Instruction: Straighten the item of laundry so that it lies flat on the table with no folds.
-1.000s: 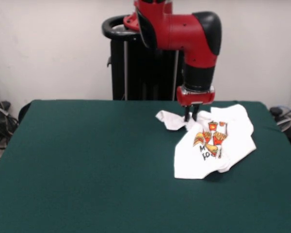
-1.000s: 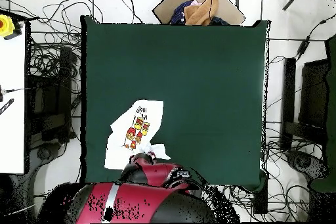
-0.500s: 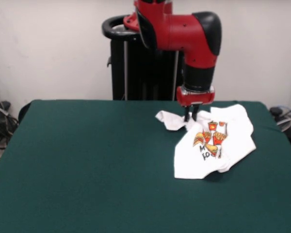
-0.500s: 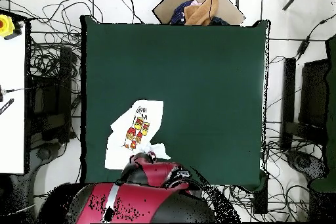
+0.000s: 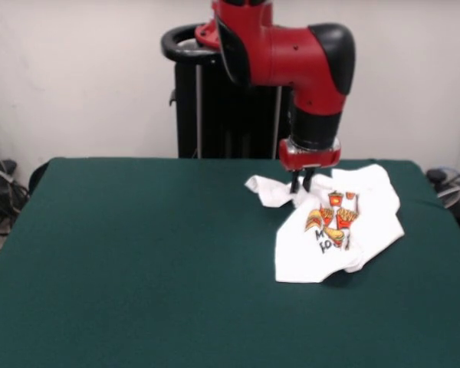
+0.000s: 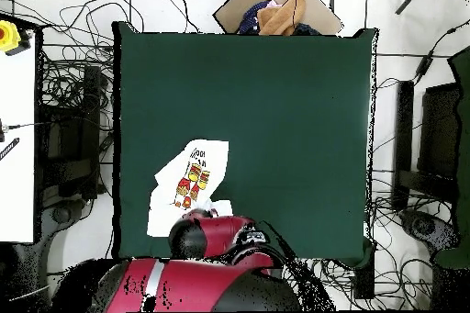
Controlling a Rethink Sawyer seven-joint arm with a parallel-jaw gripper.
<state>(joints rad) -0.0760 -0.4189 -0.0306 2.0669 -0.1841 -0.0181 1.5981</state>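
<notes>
Front view | gripper (image 5: 300, 184) fingers close together, pinching T-shirt (image 5: 339, 224) at its far edge, far right of table (image 5: 138, 253) | arm shifted slightly right; shirt still crumpled

A crumpled white T-shirt (image 5: 339, 226) lies on the green table (image 5: 138, 268). The gripper (image 5: 301, 184) stands upright, its tips at the shirt's far edge.
</notes>
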